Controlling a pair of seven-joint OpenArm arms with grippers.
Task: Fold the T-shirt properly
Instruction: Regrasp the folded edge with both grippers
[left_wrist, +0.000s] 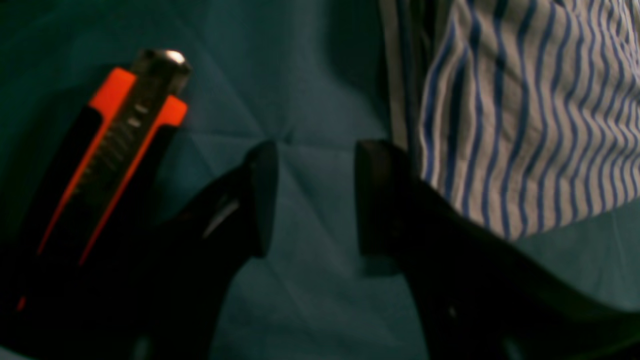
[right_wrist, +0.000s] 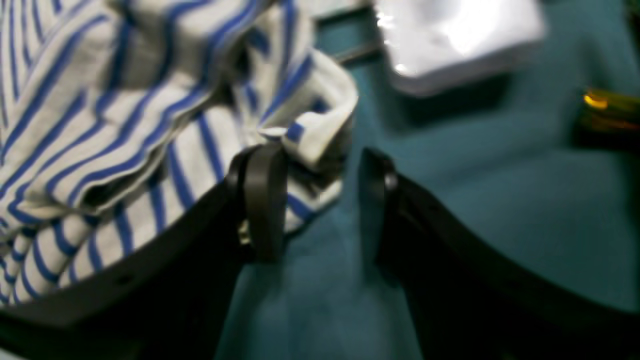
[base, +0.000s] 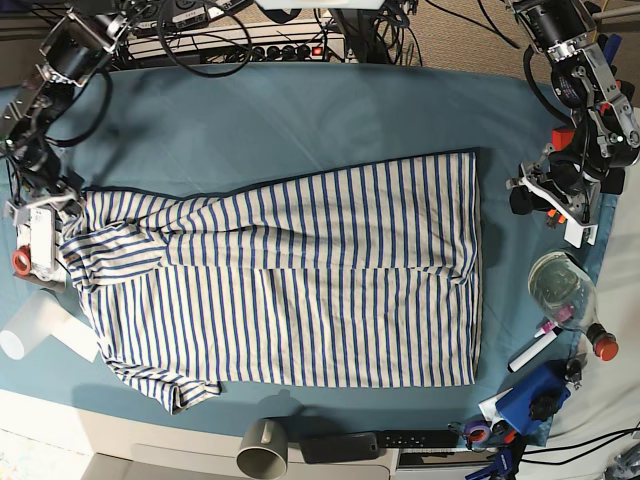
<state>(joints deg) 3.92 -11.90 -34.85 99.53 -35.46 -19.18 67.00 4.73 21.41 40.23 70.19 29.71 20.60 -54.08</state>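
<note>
A: Where on the table (base: 300, 110)?
B: Spread flat across the middle of the teal cloth, T-shirt (base: 300, 280), white with thin blue stripes.

A: Long axis?
B: Running side to side in the base view. Hem end toward that view's right edge, straight and vertical there; sleeves and neck end toward its left, bunched and rumpled. Upper part folded over onto the body, with the fold line following the long axis.

A: Right end effector (right_wrist: 317, 200)?
B: At the shirt's rumpled sleeve end. Partly open, nothing pinched between the fingers; a crumpled bit of striped cloth lying against one finger pad (right_wrist: 265, 200), teal cloth visible in the gap.

A: Left end effector (left_wrist: 315, 200)?
B: Just off the shirt's hem end, over bare teal cloth. Also partly open, gripping nothing; striped edge just beside one finger.

A: Anything else near the shirt?
B: A grey cup (base: 264, 450) on its side beyond the shirt's near edge; a white roll (base: 40, 325) beside the sleeve end; a clear bottle with a red cap (base: 570, 295) past the hem end.
</note>
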